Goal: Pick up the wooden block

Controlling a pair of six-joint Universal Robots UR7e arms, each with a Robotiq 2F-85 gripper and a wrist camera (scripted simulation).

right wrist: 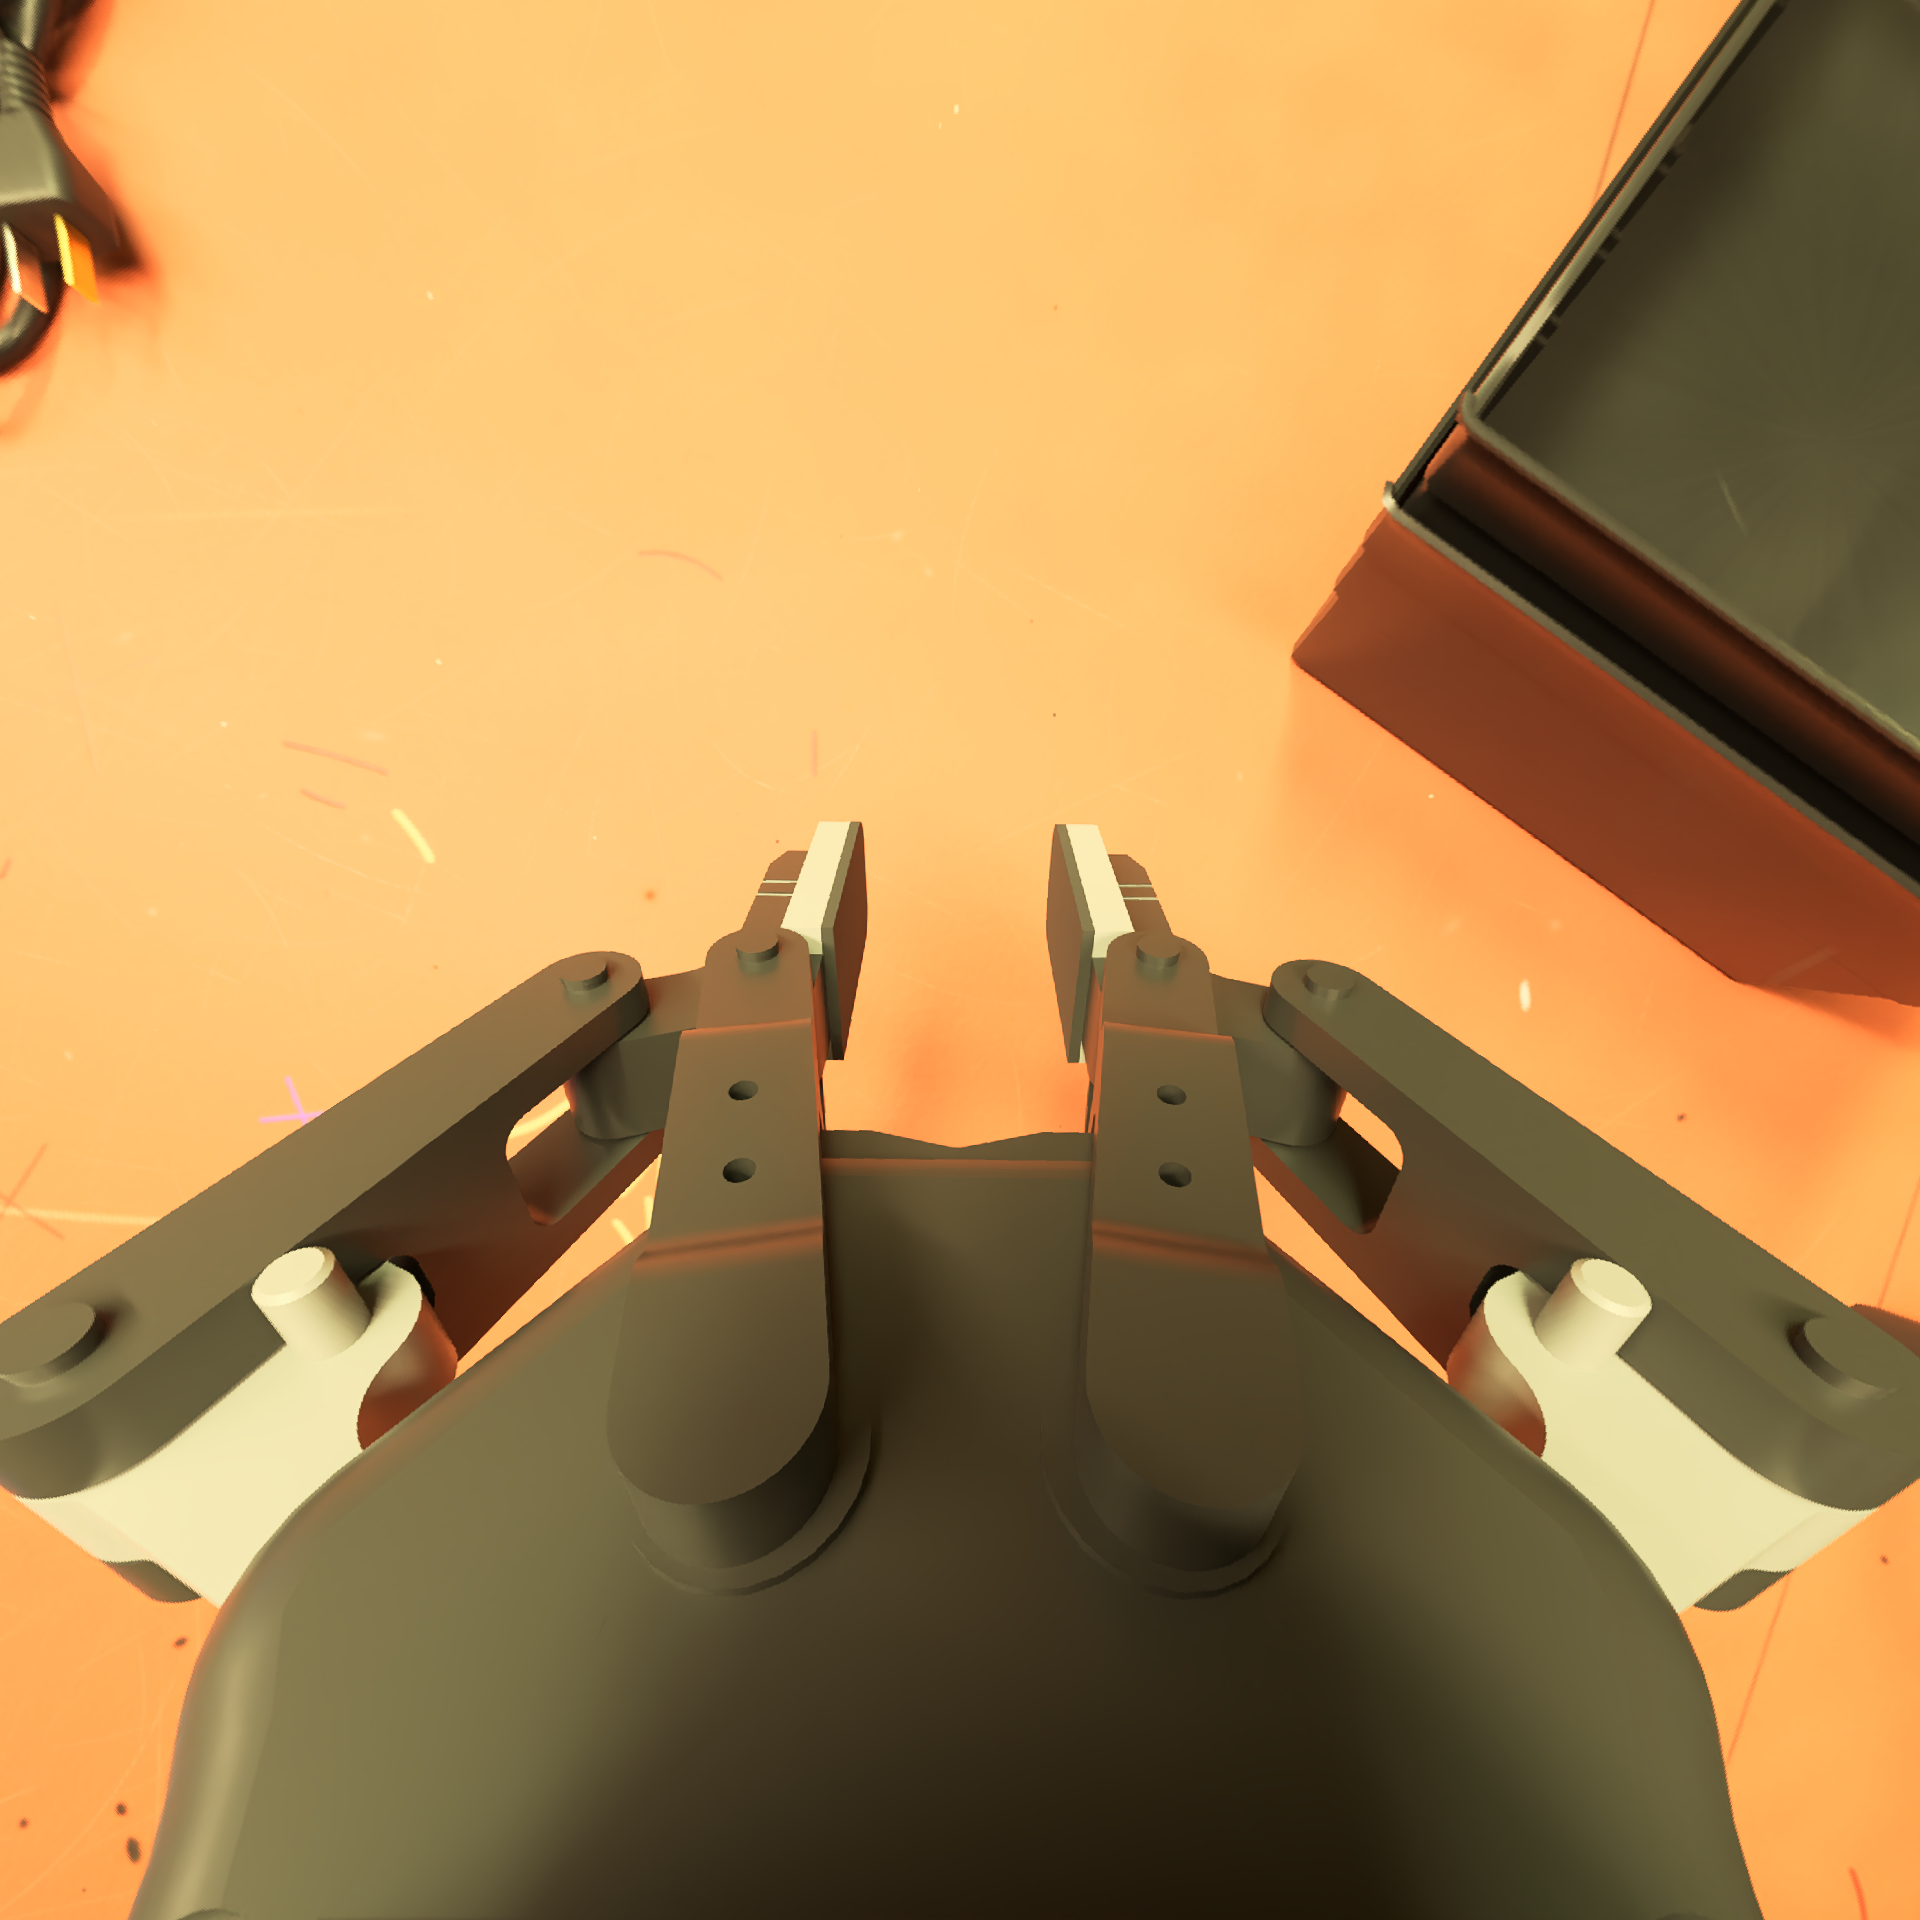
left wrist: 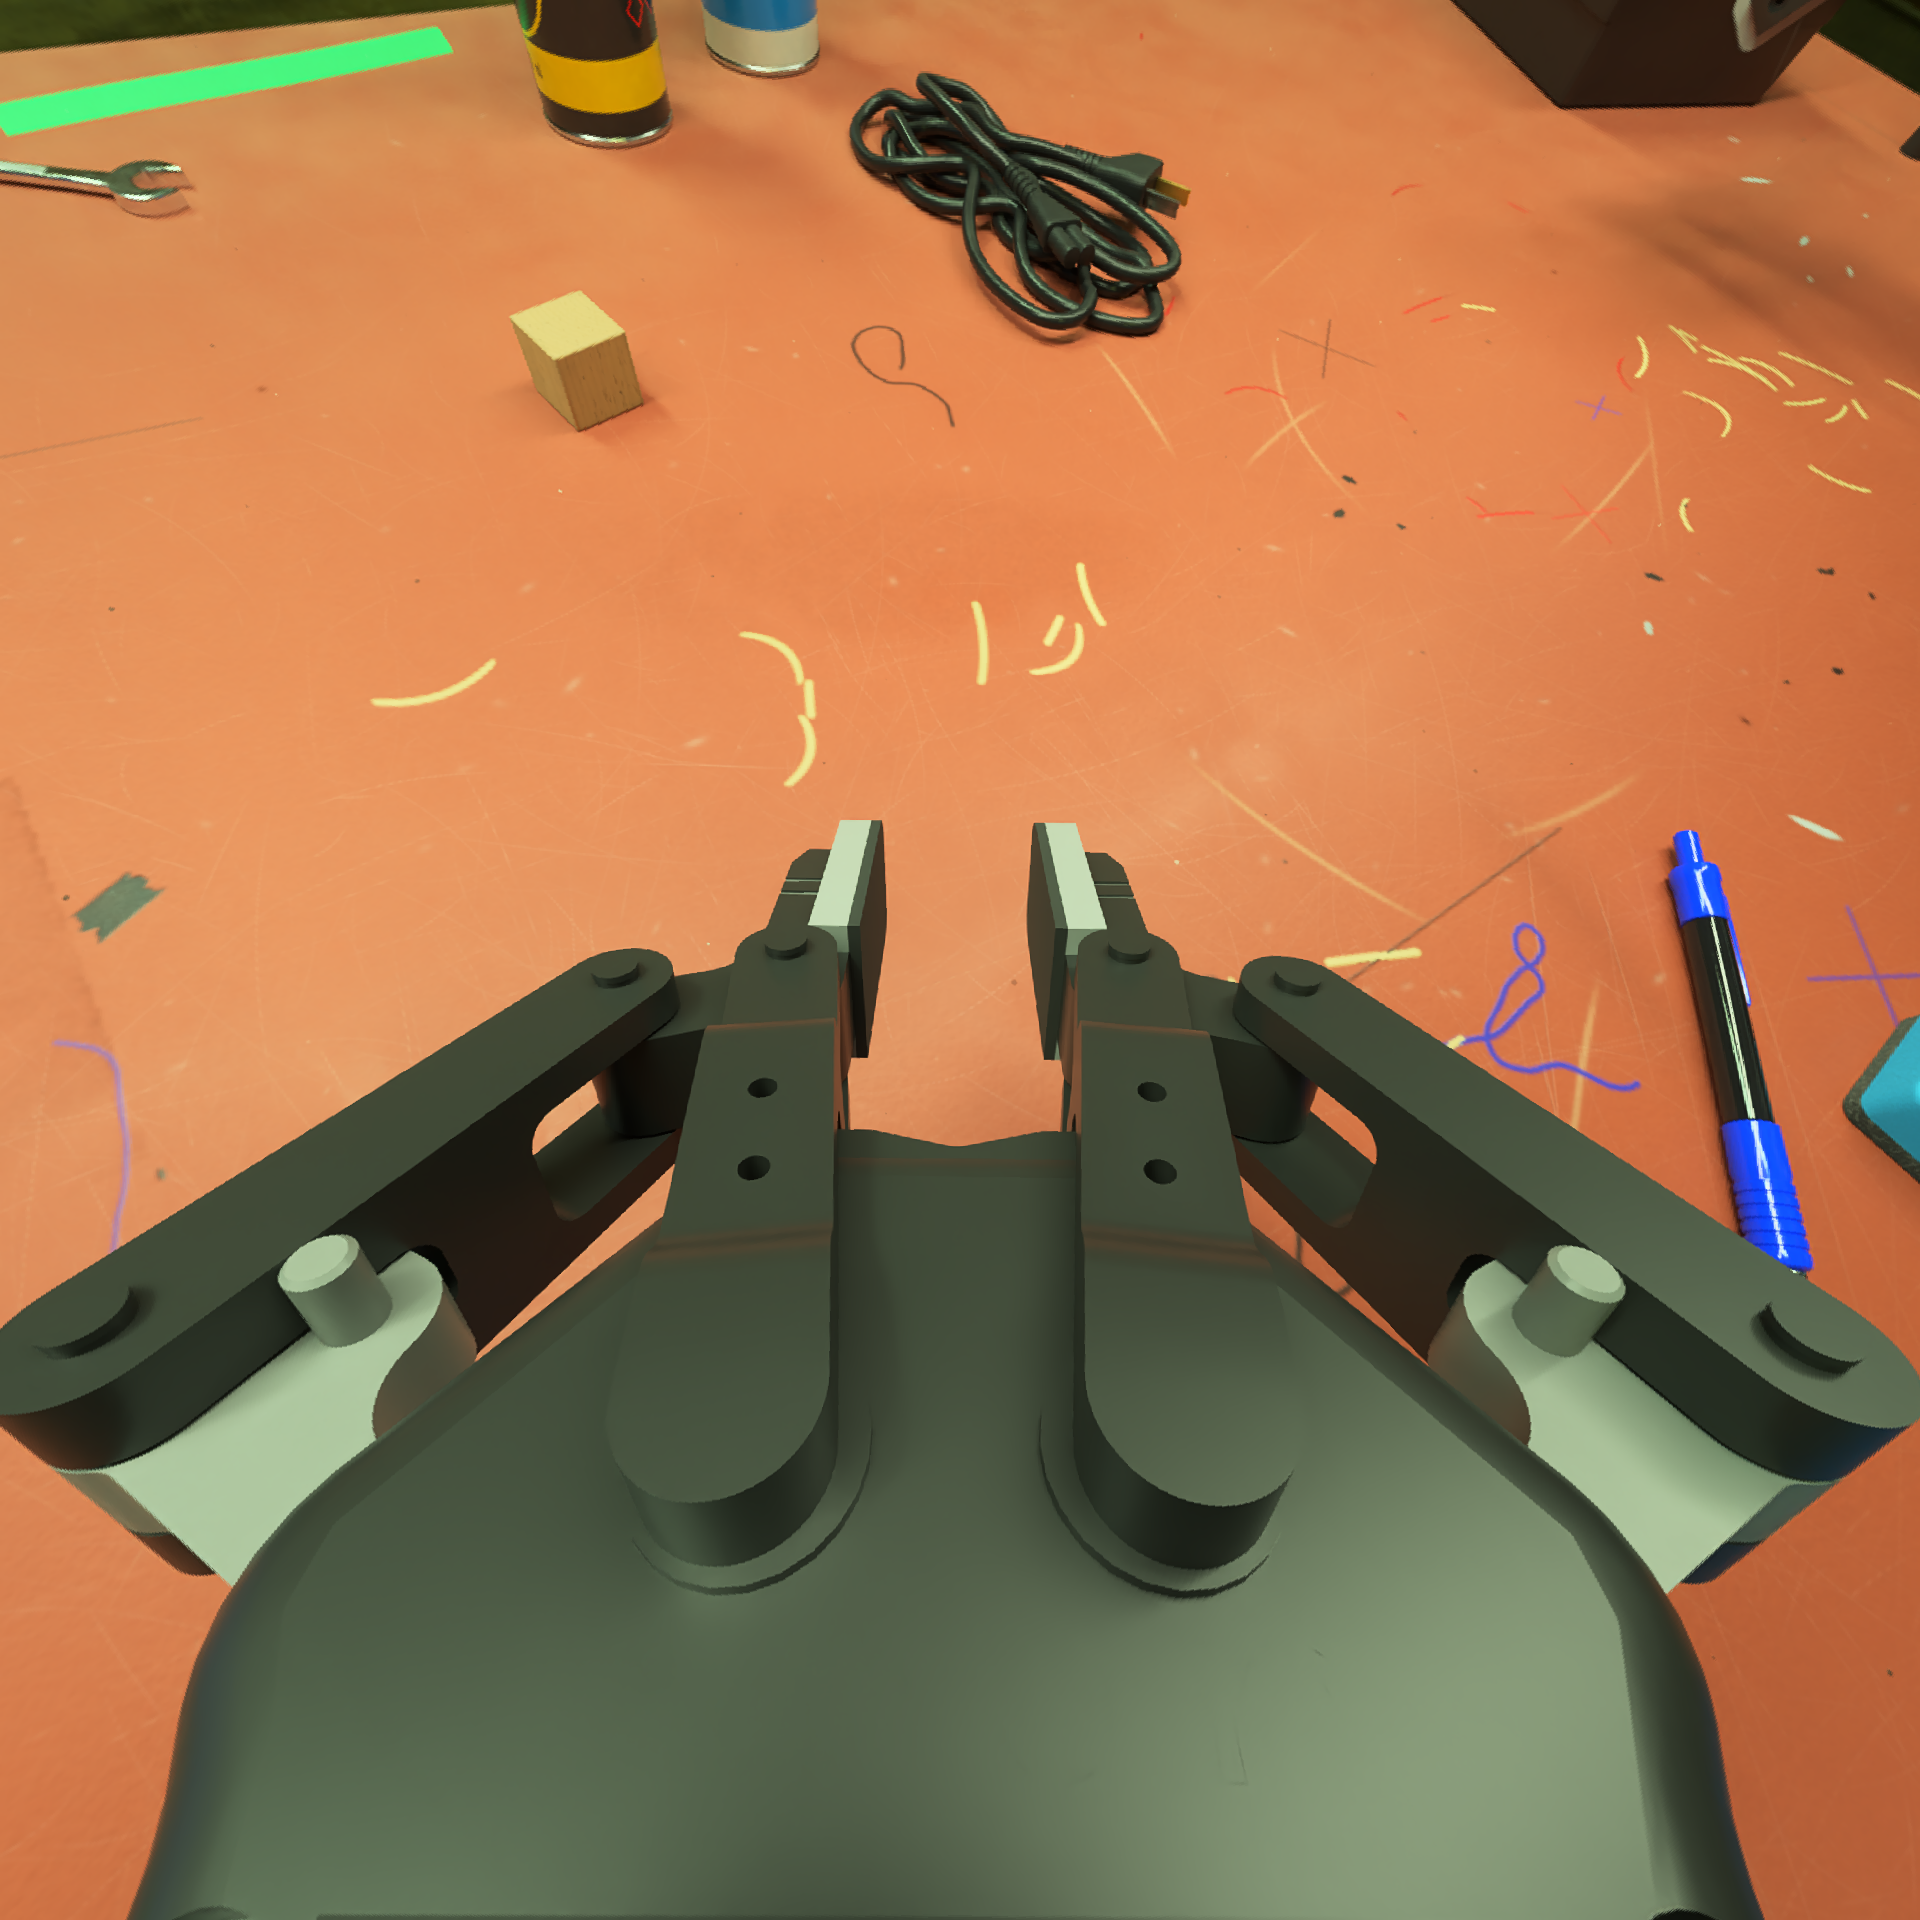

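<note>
A small light wooden block [left wrist: 578, 358] rests on the orange table in the left wrist view, far ahead and to the left of my left gripper [left wrist: 956, 842]. The left gripper is open and empty, with nothing between its jaws. My right gripper [right wrist: 956, 842] is also open and empty, above bare orange table. The block does not show in the right wrist view.
A coiled black power cord [left wrist: 1023, 208] lies beyond, right of the block; its plug [right wrist: 42, 229] shows top left in the right view. Two cans [left wrist: 603, 68], a wrench [left wrist: 114, 182], green tape [left wrist: 223, 78], a blue pen [left wrist: 1735, 1049] and a dark bin [right wrist: 1704, 499] are around.
</note>
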